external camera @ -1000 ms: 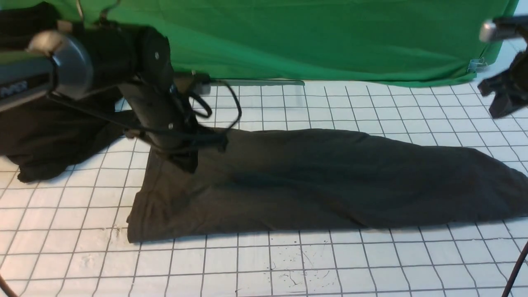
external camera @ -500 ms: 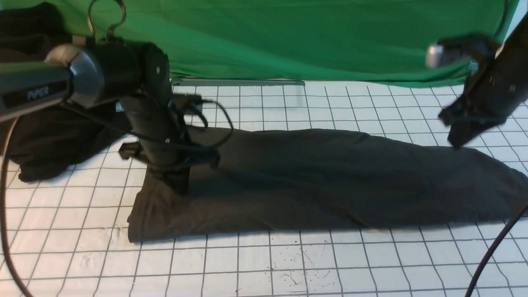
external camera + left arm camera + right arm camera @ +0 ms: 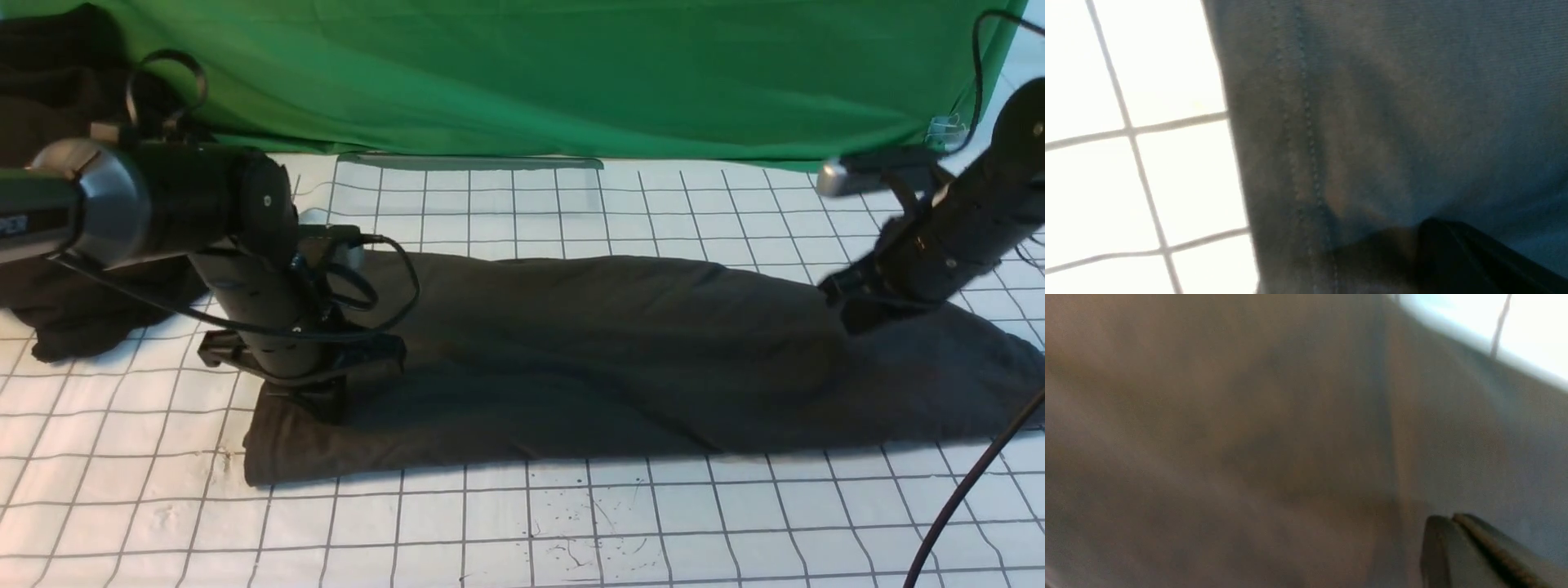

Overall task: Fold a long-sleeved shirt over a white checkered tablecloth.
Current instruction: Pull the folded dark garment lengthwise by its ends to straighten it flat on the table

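The long-sleeved shirt [image 3: 604, 351] lies as a long dark strip across the white checkered tablecloth [image 3: 571, 523], print hidden. My left gripper [image 3: 326, 408] is shut, its tip down on the strip's left end near the hem. In the left wrist view the shut fingers [image 3: 1437, 228] rest on the stitched shirt [image 3: 1392, 102] beside the tablecloth [image 3: 1147, 61]. My right gripper [image 3: 853, 314] is shut, tip hovering above the strip's right part. The right wrist view shows its closed tips [image 3: 1449, 520] above blurred shirt [image 3: 1249, 437], with tablecloth [image 3: 1527, 326] in one corner.
A bright green cloth [image 3: 571, 73] hangs along the back. A black shapeless heap of cloth [image 3: 82, 286] lies at the far left, behind my left arm. A black cable [image 3: 971, 490] crosses the front right corner. Ink specks [image 3: 588, 523] mark the tablecloth in front of the shirt.
My left arm has come down and leftward onto the shirt's left end. My right arm has swung in from the right edge and come down above the shirt's right part.
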